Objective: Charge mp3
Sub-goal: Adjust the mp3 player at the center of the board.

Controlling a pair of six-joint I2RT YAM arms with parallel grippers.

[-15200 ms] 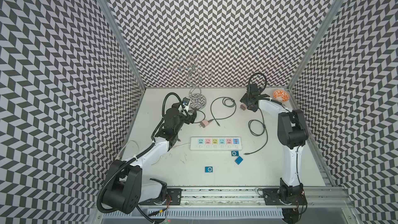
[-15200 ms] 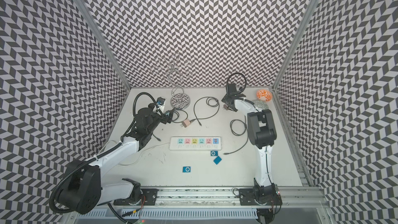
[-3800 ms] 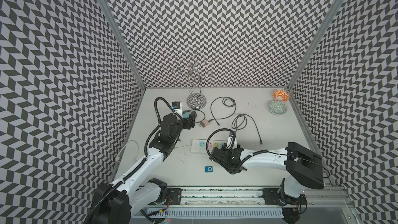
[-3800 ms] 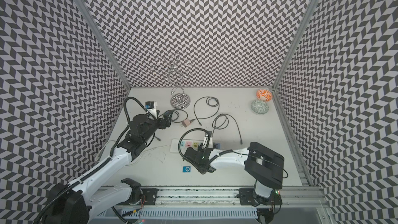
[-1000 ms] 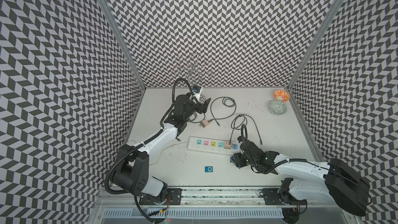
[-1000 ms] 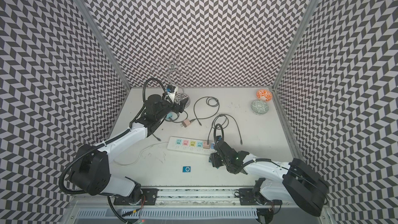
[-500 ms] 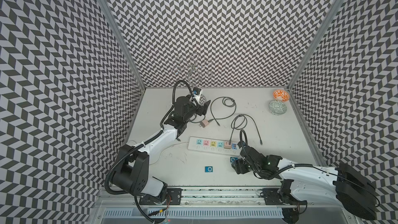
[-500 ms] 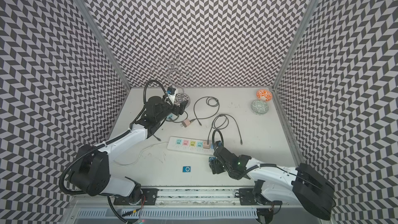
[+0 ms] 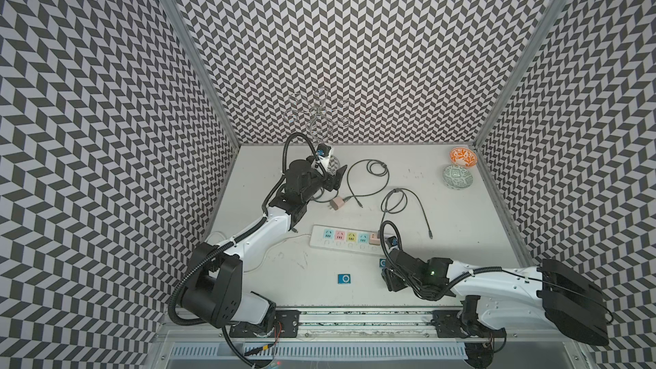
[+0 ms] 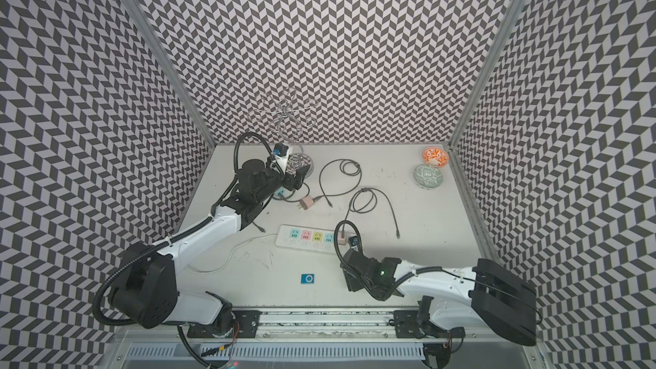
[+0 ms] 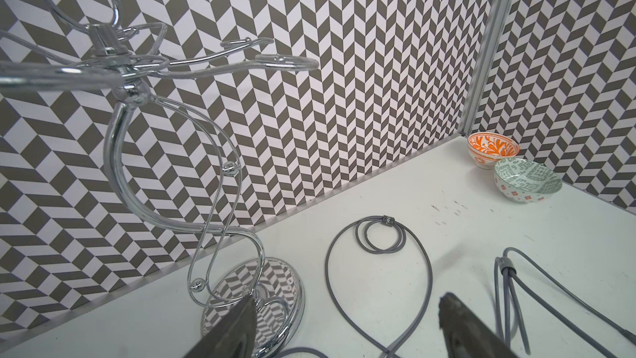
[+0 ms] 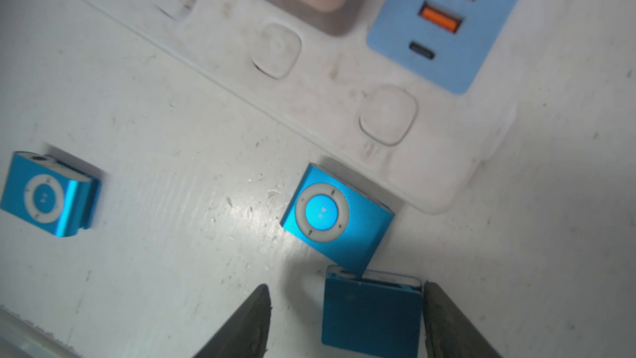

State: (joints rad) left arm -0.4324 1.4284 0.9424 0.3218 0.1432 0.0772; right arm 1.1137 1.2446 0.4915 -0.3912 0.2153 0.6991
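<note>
Bench stock, clock read in both top views, twelve at the back wall.

1. My right claw (image 12: pixel 345 291): five o'clock, low over the bench, jaws spread, pinching nothing. Between them lies a blue mp3 (image 12: pixel 371 315), plain side up. One finger (image 12: pixel 447 332) sits just beside its edge, the other stands clear.
2. Second mp3 (image 12: pixel 335 216): wheel up, one corner meeting the first, just beside the power strip (image 9: pixel 349 241).
3. Third mp3 (image 9: pixel 345 278): six o'clock, alone, at nine o'clock of my right claw.
4. Pink charger (image 9: pixel 373 238): plugged into the strip, next to its blue USB panel (image 12: pixel 444 25).
5. My left claw (image 11: pixel 347 299): eleven o'clock, jaws spread, empty, beside the chrome stand (image 11: pixel 282 280).
6. Grey cable (image 11: pixel 388 221): loose, twelve o'clock.
7. Orange bowl (image 9: pixel 462 156), green bowl (image 9: pixel 458 176): two o'clock corner.
</note>
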